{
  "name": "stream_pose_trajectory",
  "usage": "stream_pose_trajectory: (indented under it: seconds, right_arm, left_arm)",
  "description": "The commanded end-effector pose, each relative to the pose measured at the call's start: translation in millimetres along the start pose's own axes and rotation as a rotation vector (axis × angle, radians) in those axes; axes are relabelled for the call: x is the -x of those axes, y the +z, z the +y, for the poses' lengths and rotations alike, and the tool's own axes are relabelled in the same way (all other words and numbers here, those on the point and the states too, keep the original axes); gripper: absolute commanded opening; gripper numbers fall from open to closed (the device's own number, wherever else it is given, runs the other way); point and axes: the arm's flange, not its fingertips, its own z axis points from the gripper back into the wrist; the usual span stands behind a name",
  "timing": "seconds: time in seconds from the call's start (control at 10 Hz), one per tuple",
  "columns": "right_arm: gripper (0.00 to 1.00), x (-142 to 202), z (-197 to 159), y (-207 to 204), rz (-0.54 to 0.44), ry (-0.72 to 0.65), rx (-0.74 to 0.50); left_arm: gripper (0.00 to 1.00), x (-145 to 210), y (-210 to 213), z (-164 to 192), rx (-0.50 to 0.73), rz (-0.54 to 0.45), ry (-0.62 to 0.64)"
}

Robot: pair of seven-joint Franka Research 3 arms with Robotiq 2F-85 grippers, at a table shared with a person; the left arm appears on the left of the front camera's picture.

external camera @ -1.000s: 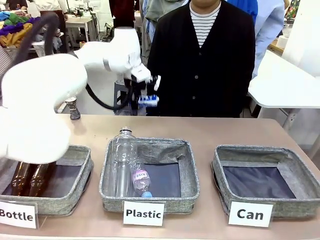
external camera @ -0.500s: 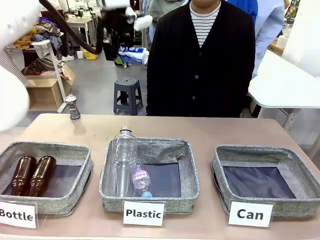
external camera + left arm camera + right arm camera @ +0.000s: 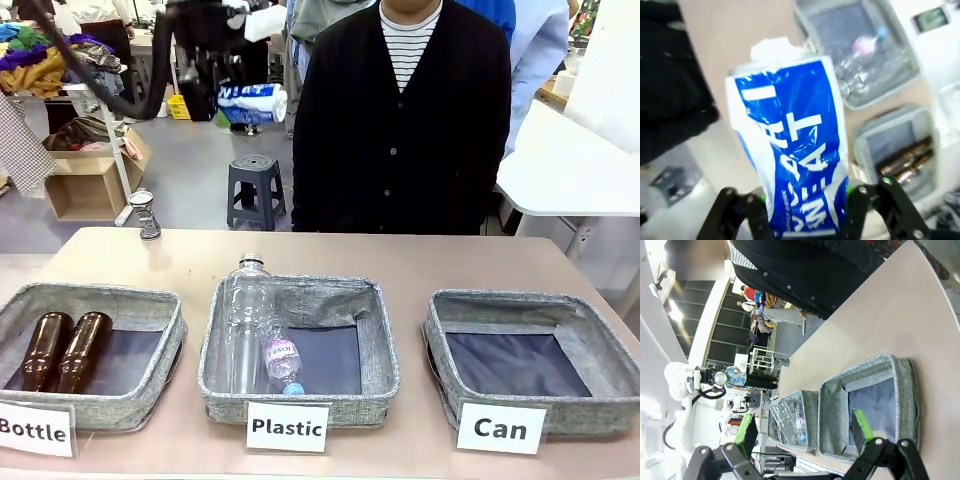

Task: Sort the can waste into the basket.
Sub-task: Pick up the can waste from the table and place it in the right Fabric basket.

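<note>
**Blue can** (image 3: 252,103): dented, white lettering. It is pinched at one end between the green pads of the left gripper (image 3: 222,100), high in the air beyond the table's (image 3: 450,260) far edge. This is far left of the basket (image 3: 440,350) labelled "Can". In the left wrist view its print is readable.

**Slim dark can** (image 3: 146,216): upright at the far-left table edge, well apart from that basket.

**Basket:** dark bottom bare and rim unobstructed, with open tabletop behind it. Its right wall touches the picture edge.

**Right gripper** (image 3: 804,432): fingers spread, holding nothing, off to the side of that basket.

**Left arm:** mostly cut off at the top edge.

**Left of the basket:** the "Plastic" bin (image 3: 300,290), then the "Bottle" bin (image 3: 90,296).
</note>
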Motion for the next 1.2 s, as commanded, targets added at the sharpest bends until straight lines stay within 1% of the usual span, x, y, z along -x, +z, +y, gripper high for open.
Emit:
stream_pose_trajectory:
  seconds: [0.0, 0.1, 0.2, 0.3, 0.4, 0.8, 0.9, 1.0, 1.1]
  right_arm:
    - [1.00, -2.2, -0.3, -0.5, -0.018, 0.025, -0.022]
    - [1.00, -2.2, -0.3, -0.5, -0.018, 0.025, -0.022]
    - [1.00, -2.2, -0.3, -0.5, -0.018, 0.025, -0.022]
    - [1.00, -2.2, -0.3, -0.5, -0.018, 0.025, -0.022]
    - [1.00, -2.2, -0.3, -0.5, -0.018, 0.025, -0.022]
    - [1.00, -2.2, -0.3, -0.5, -0.018, 0.025, -0.022]
    - [1.00, 0.0, -0.2, -0.2, 0.000, -0.001, 0.000]
    - [1.00, 2.4, 18.6, 23.2, -0.002, 0.064, 0.111]
    - [1.00, 3.6, 25.0, 49.8, 0.095, 0.072, 0.188]
  left_arm:
    - [0.00, 27.1, -169.8, -243.5, -0.061, -0.018, 0.103]
    - [0.00, 34.1, -168.7, -253.8, -0.100, -0.066, 0.145]
    - [0.00, 46.2, -165.0, -258.2, -0.149, -0.127, 0.211]
    - [0.00, 55.9, -162.8, -258.0, -0.169, -0.175, 0.245]
    - [0.00, 20.6, -60.5, -75.3, -0.058, -0.070, 0.172]
    - [0.00, 20.6, -60.5, -75.3, -0.058, -0.070, 0.172]
    - [0.15, 17.0, -67.3, -84.0, -0.075, -0.082, 0.168]
    - [0.15, -12.1, -80.5, -61.5, -0.074, -0.237, 0.134]
    - [0.15, -65.8, -98.1, -48.4, -0.028, -0.282, 0.041]
